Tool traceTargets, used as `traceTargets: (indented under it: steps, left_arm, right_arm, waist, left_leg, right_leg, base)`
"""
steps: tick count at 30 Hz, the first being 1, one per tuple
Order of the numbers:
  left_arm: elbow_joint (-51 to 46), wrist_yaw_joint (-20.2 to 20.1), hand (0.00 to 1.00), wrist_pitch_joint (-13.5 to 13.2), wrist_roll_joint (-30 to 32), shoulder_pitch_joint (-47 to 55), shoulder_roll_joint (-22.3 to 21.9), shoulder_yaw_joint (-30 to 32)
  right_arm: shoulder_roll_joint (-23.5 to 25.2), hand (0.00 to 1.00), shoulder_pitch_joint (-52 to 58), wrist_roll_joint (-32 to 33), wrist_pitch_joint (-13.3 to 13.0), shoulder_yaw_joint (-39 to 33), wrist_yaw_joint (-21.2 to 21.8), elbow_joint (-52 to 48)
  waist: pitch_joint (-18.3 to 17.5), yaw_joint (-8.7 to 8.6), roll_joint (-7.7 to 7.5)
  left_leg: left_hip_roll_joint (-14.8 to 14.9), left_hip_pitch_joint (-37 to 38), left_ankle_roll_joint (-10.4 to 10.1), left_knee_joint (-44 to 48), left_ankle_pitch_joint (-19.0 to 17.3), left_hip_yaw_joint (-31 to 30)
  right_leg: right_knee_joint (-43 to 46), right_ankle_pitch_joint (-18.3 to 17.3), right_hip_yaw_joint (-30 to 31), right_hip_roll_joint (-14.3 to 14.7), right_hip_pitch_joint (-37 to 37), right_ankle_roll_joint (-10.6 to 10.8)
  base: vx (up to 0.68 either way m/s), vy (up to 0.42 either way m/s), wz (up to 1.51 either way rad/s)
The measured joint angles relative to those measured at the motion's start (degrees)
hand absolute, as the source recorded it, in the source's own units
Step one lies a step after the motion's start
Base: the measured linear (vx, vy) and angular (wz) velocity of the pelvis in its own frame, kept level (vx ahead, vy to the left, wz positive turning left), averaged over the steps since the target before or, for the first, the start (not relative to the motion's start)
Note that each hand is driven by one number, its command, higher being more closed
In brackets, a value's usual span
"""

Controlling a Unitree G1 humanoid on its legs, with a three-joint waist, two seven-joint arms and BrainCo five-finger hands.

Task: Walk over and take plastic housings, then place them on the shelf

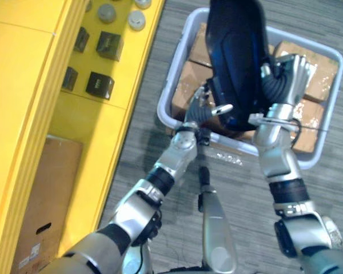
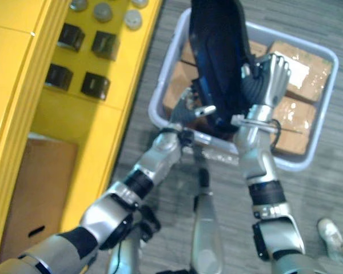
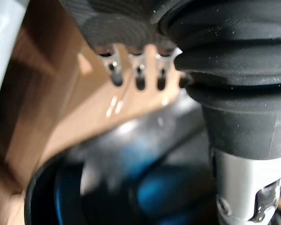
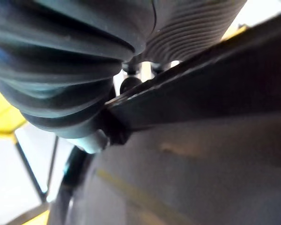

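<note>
Snugly, right hand round dark housing (image 1: 234, 45)

Dark housing (image 2: 217, 57) is held over the grey bin (image 2: 319, 141) of cardboard boxes (image 2: 291, 123). Left hand (image 2: 190, 108) is at its lower edge, right hand (image 2: 270, 77) grips its side. Yellow shelf (image 2: 91, 128) is to the left.

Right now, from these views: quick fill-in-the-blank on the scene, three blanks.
1. The plastic housing, between the left robot hand and right robot hand, is above a bin of ____ boxes.
2. The shelf is on the robot's ____ side.
3. The black cubes lie on the ____ shelf.
Missing: cardboard; left; yellow.
</note>
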Motion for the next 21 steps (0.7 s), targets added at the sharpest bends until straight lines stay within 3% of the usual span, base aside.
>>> traceTargets:
  steps: [11, 15, 21]
  left_arm:
    - [0.0, 0.66, 0.0, 0.14, -3.63, -0.01, 0.0, -1.05]
    - [0.14, 3.14, 0.0, 0.15, -3.49, -0.04, 0.01, -0.87]
    - [1.47, 6.32, 0.0, 0.14, -2.34, -0.11, 0.0, -0.94]
  right_arm:
    - [-0.3, 1.0, 5.26, -3.27, -0.48, 2.8, -1.76, -4.74]
    - [-1.11, 1.0, 12.17, -3.87, -2.54, 5.13, -3.42, -10.45]
    - [-0.99, 1.0, 18.07, -3.81, -3.34, 6.56, -5.37, -13.06]
  waist:
    - [0.0, -0.11, 0.0]
    - [0.0, -0.19, 0.0]
    - [0.03, -0.64, -0.06]
  left_leg:
    - [-0.11, 0.14, -0.12, -0.21, 0.12, -1.52]
    - [-0.45, 0.5, -0.13, -0.79, 0.13, -1.59]
    - [-0.95, 1.54, -0.26, -2.32, 0.28, -1.26]
  right_leg:
    - [1.12, -1.13, -1.45, -0.63, 0.56, -0.07]
    - [1.62, -1.88, -1.45, -0.9, 0.56, 0.16]
    - [1.89, -1.91, -1.16, -0.98, 0.56, 0.14]
  base:
    - [0.01, -0.013, 0.06]
    - [0.04, -0.017, 0.04]
    - [0.04, -0.016, -0.02]
